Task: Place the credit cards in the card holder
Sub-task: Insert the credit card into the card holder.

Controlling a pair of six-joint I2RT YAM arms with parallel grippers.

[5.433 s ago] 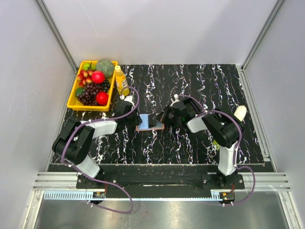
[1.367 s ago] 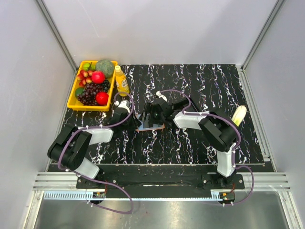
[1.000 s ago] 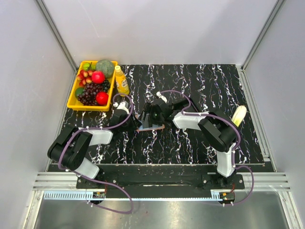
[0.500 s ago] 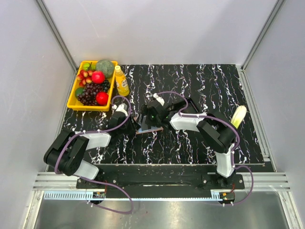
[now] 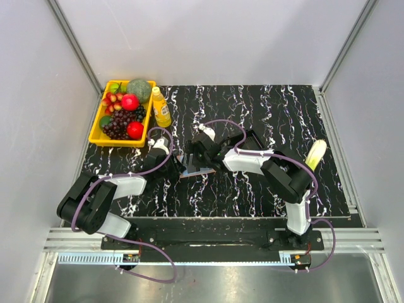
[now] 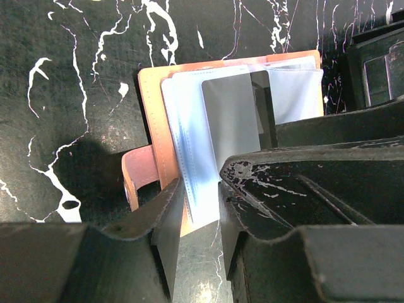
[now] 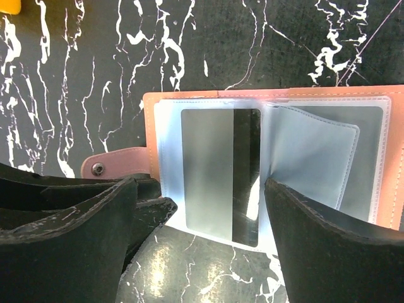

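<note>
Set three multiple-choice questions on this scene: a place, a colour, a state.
1. Where is the yellow plastic tray of fruit? A far left corner of the black marbled table; B far right corner; C beside the arm bases.
2. What colour is the small folding leather-look card holder? A green; B white; C tan-brown.
3. The card holder is: A snapped shut; B open; C torn in half.
Key: 1A, the top view shows it there; 2C, its cover edge shows it; 3B, its clear sleeves are exposed.
</note>
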